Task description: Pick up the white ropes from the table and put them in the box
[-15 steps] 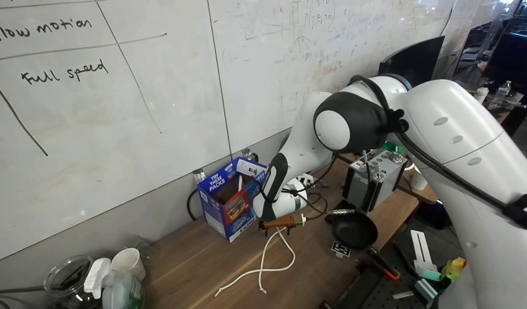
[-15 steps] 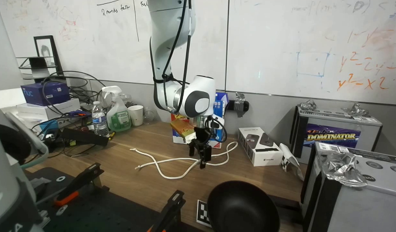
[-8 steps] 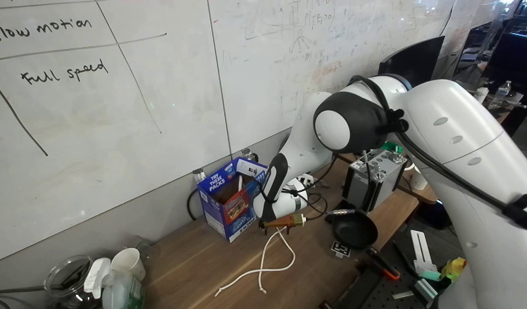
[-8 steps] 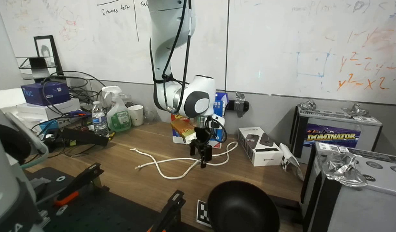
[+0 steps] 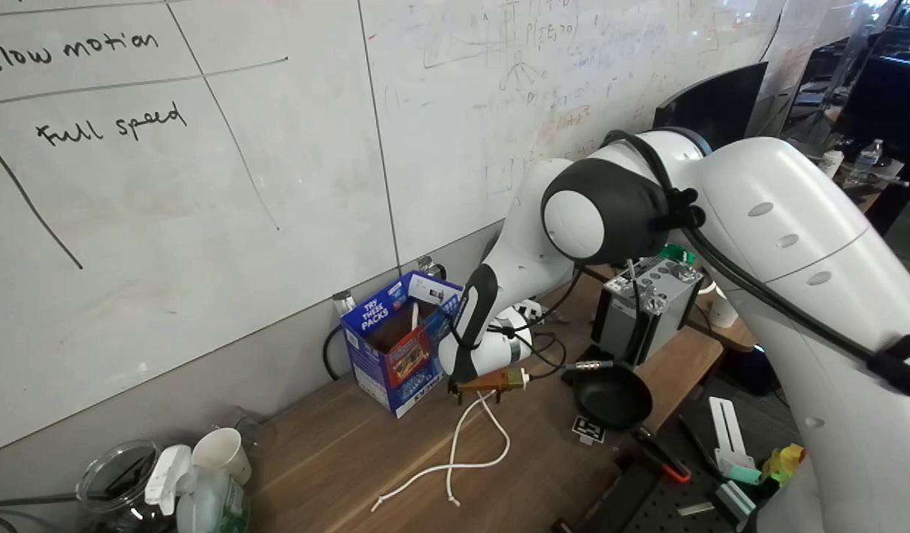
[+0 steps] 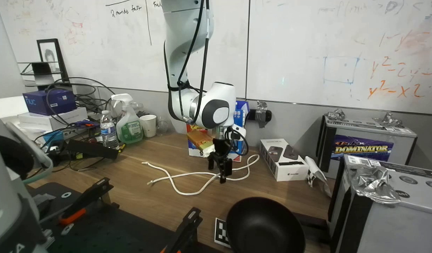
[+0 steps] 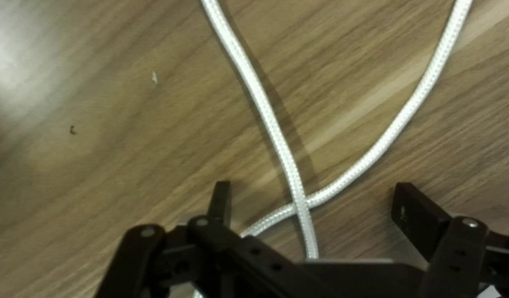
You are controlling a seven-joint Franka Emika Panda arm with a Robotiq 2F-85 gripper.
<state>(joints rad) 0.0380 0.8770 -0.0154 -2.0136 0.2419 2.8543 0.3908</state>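
Note:
The white ropes [image 5: 469,466] lie in loose crossing loops on the brown wooden table [image 5: 336,459]. They also show in an exterior view [image 6: 189,194] and in the wrist view [image 7: 271,120]. My gripper [image 7: 312,186] is open and points down, low over the ropes. Two strands cross between its fingers, with a gap on both sides. It also shows in both exterior views [image 5: 477,398] [image 6: 217,173]. The blue box [image 5: 369,370] stands open at the top against the wall, behind the gripper. In an exterior view the arm hides much of the box [image 6: 239,117].
A black pan [image 6: 265,225] stands on the table near a checkered marker [image 6: 221,232]. A white carton [image 6: 284,160] and grey batteries [image 6: 367,147] stand to one side. A spray bottle [image 6: 129,126] and a paper cup [image 6: 148,125] stand on the other side. A whiteboard wall rises behind.
My gripper has shifted very slightly to the right in an exterior view. The ropes and the box have not moved.

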